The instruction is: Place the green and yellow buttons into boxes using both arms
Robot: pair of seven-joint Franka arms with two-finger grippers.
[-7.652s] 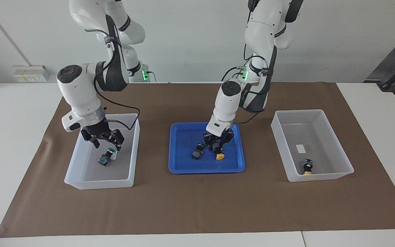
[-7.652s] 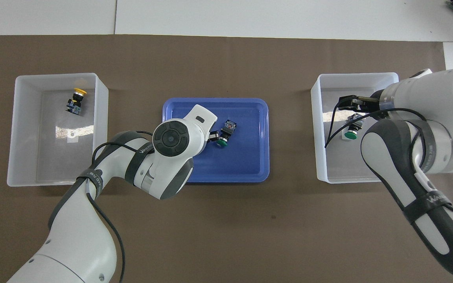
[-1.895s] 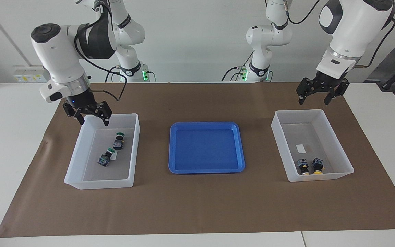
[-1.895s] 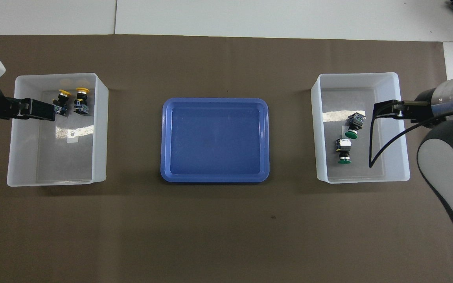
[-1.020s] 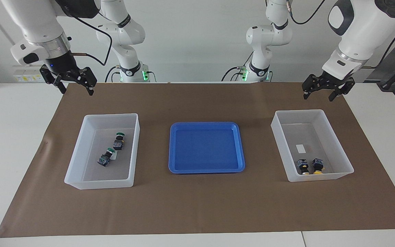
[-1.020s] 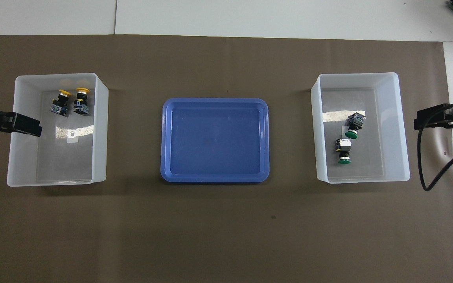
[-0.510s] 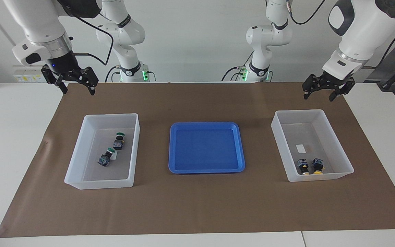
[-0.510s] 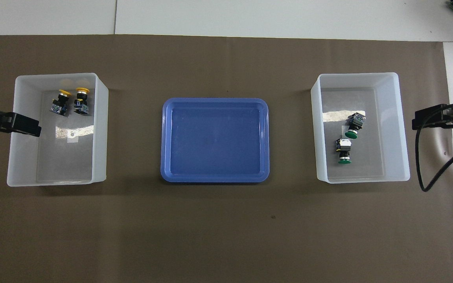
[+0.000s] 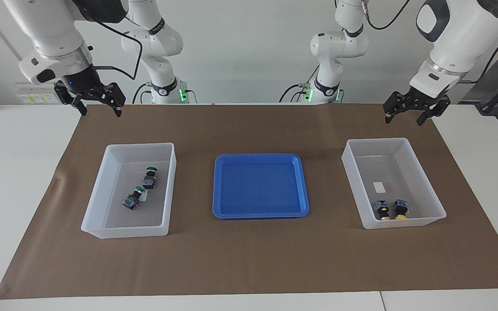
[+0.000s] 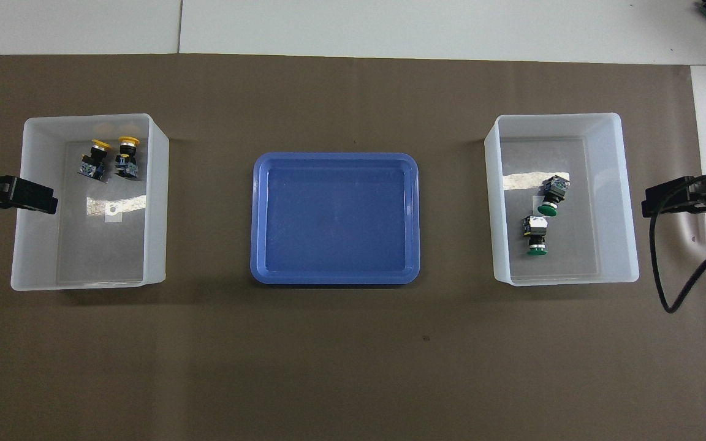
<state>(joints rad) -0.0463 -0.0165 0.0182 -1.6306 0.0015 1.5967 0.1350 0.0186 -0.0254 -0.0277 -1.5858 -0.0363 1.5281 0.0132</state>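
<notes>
We see both green buttons (image 9: pixel 140 188) in the box (image 9: pixel 102 179) at the right arm's end, both yellow buttons (image 9: pixel 390 209) side by side in the box (image 9: pixel 422 172) at the left arm's end. Blue tray (image 9: pixel 260 160) sits between them. Left gripper (image 9: pixel 417 111) and right gripper (image 9: pixel 90 100) are raised over the brown mat (image 9: pixel 249 259), fingers spread, holding nothing.

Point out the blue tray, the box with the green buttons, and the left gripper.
blue tray (image 9: pixel 260 185): facing view, bare floor.
green-button box (image 9: pixel 170 185): facing view, side wall nearest the tray.
left gripper (image 9: pixel 405 117): facing view, midway between its open fingertips.
</notes>
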